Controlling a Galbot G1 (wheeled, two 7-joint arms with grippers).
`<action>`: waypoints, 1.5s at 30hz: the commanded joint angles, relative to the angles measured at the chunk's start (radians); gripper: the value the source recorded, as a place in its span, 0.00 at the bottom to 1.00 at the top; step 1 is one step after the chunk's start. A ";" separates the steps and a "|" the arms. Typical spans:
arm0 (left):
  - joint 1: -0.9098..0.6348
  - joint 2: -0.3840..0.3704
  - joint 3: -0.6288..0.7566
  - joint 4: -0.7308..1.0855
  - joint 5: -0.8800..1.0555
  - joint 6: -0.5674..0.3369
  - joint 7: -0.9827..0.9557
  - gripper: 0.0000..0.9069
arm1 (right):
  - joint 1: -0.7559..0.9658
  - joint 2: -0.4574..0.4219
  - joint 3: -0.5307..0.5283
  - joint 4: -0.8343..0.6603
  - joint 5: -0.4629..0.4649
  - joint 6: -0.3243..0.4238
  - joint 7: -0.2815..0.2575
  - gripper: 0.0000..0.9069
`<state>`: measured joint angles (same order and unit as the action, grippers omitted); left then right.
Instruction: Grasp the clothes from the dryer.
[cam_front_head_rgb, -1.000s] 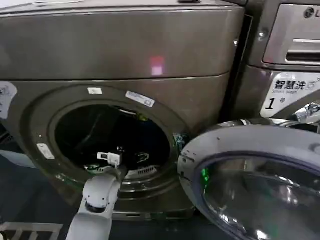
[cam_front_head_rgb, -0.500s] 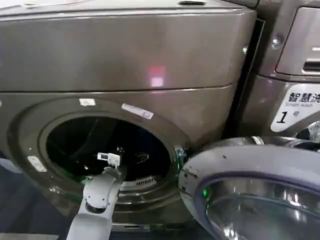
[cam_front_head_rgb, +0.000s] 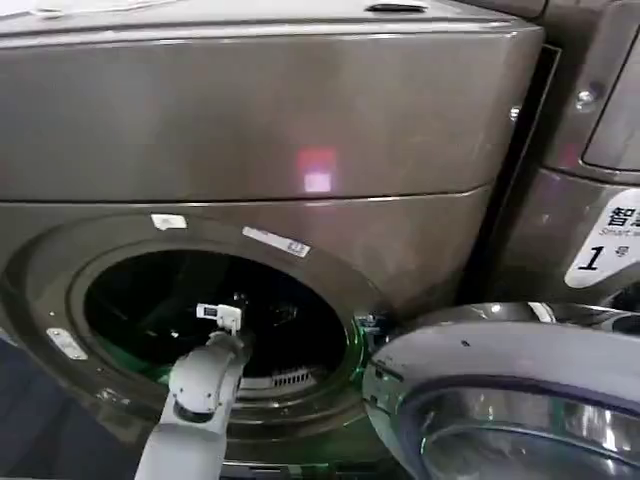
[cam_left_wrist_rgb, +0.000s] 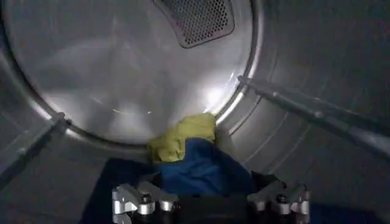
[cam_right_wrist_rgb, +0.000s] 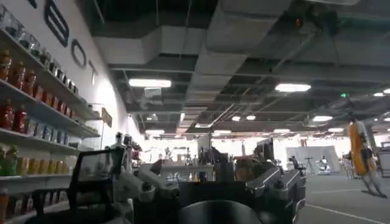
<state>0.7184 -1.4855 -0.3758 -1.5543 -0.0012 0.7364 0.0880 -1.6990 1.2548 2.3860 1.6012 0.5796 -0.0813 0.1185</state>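
One heap of clothes (cam_left_wrist_rgb: 198, 164) lies low in the drum, dark blue fabric nearest my left gripper (cam_left_wrist_rgb: 210, 198) and a yellow-green piece behind it, against the curve where the drum wall meets the back plate. From the left wrist camera the blue fold sits between the two finger bases, but the fingertips are cut off at the frame edge; the claw is spread.

From the head camera my left arm (cam_front_head_rgb: 205, 375) goes in through the round opening of the dryer (cam_front_head_rgb: 250, 120), wrist just past the lip. The door (cam_front_head_rgb: 500, 400) hangs open to the right, clear of the arm.

My call: I am on the reach-in, grasp not made. To do it well I would go lower and deeper, straddle the blue fold, bite into its bulk rather than a loose edge, and stay off the ribs of the drum.

The right gripper (cam_right_wrist_rgb: 213, 195) is parked facing the room; its fingers are open.
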 joint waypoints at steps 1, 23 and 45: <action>-0.161 -0.003 -0.004 0.272 0.006 -0.047 -0.014 1.00 | -0.002 -0.001 0.000 -0.005 -0.002 0.004 0.000 1.00; -0.285 0.005 0.022 0.461 0.330 -0.153 0.184 1.00 | 0.018 0.003 -0.036 -0.021 -0.025 0.019 -0.006 1.00; -0.406 0.002 -0.014 0.541 1.345 -0.633 0.983 1.00 | 0.028 0.009 -0.067 -0.030 -0.059 0.029 -0.010 1.00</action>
<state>0.3496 -1.4848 -0.3591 -1.0504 1.0604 0.3152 0.7198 -1.6718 1.2638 2.3222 1.5720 0.5291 -0.0530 0.1087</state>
